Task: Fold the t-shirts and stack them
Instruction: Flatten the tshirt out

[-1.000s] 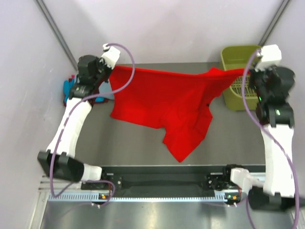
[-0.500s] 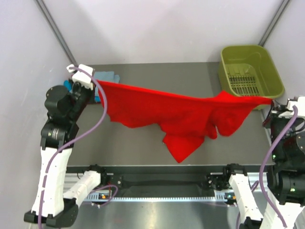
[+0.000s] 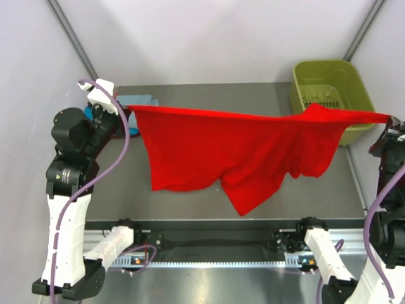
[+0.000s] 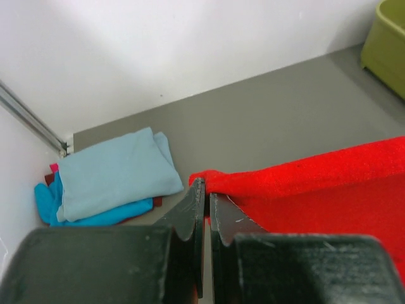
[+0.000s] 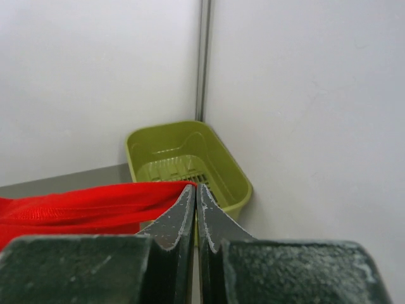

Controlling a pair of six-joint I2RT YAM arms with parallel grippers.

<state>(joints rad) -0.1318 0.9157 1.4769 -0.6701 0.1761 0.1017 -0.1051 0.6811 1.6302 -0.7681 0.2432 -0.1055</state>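
At the 10 o'clock corner of the counter (image 3: 190, 196) in the top view, a folded grey-blue t-shirt (image 4: 117, 171) lay on a turquoise t-shirt (image 4: 49, 206). Just beside that pile, the left jaws were pinched tight on one corner of the red t-shirt (image 3: 240, 152). In the left wrist view the cloth began at the jaw tips and spread toward 3 o'clock.

The red t-shirt hung stretched between both arms, its long axis running from 9 to 3 o'clock. Its upper edge was taut and its body drooped toward 6 o'clock, ending in a pointed flap.

At 3 o'clock the right jaws were clamped on the far end, the cloth leaving their tips toward 9 o'clock in the right wrist view. The olive-green basket (image 3: 329, 82) stood at 2 o'clock, and the taut edge crossed its near rim.
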